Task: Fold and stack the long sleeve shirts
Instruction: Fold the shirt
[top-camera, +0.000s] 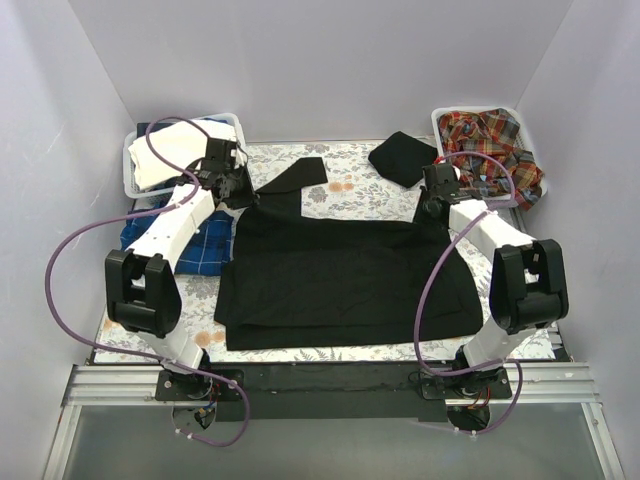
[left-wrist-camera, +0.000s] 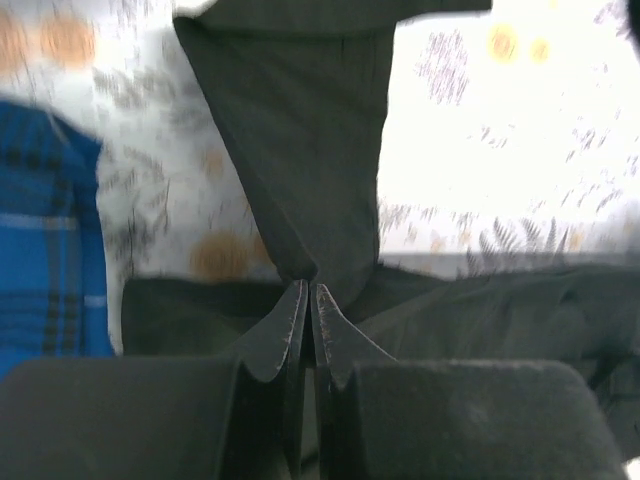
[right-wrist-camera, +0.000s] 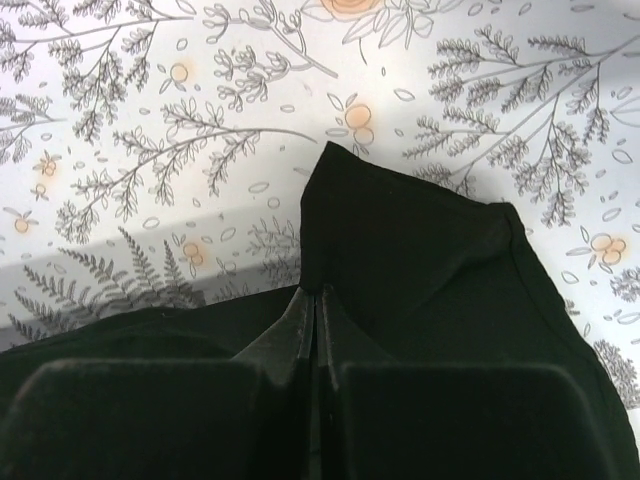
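Note:
A plain black shirt (top-camera: 345, 280) lies spread across the middle of the floral cloth. My left gripper (top-camera: 238, 196) is shut on its far left corner; the left wrist view shows the closed fingertips (left-wrist-camera: 308, 290) pinching black cloth (left-wrist-camera: 300, 150), a sleeve running away from them. My right gripper (top-camera: 430, 212) is shut on the far right corner; the black cloth (right-wrist-camera: 430, 290) rises from its closed tips (right-wrist-camera: 316, 295). A blue-and-white checked shirt (top-camera: 205, 245) lies under my left arm. Red-orange plaid shirts (top-camera: 492, 145) fill the back right bin.
A white bin (top-camera: 135, 175) at the back left holds pale cloth (top-camera: 180, 150). A folded black piece (top-camera: 402, 158) lies at the back centre right. The white bin (top-camera: 445, 115) with plaid shirts stands at the back right. Walls close in on three sides.

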